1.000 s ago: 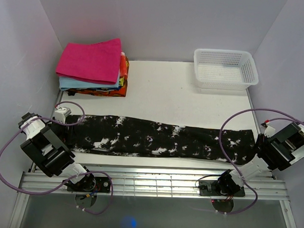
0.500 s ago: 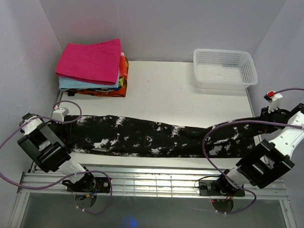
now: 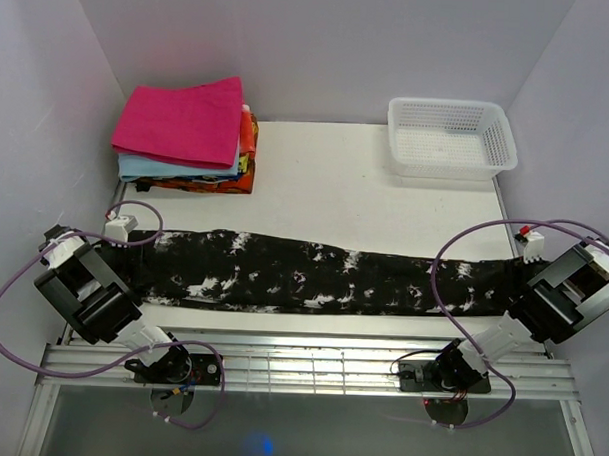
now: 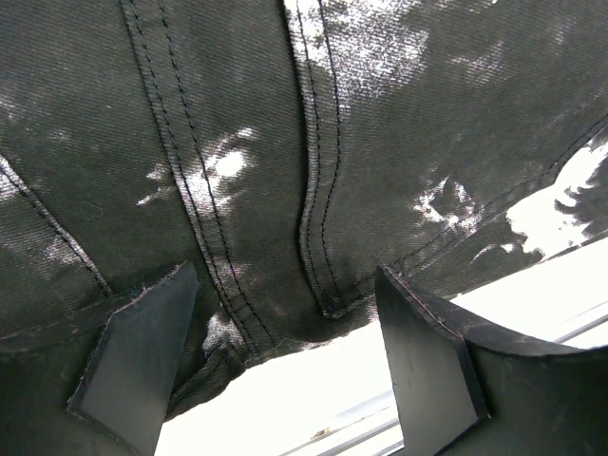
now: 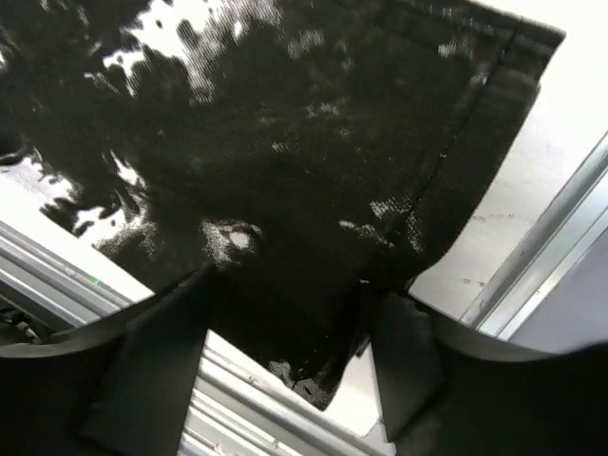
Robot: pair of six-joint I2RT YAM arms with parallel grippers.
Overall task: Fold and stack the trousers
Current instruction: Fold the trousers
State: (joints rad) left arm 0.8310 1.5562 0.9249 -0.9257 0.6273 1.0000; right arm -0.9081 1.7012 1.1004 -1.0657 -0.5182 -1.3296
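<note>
Two claws, both with fingers apart and gripping nothing. Our left claw (image 4: 285,323) hangs right over one end of the trousers (image 3: 323,279), our right claw (image 5: 285,351) over the other. The trousers lie flat, stretched lengthwise between them. The folded cloths (image 3: 188,134) and the basket (image 3: 451,138) sit well beyond both claws, so we reckon nothing blocks the fold.

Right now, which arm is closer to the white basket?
Right. The right gripper is over the trousers' right end, on the basket's side; the left gripper is over their left end, far across the table.
</note>
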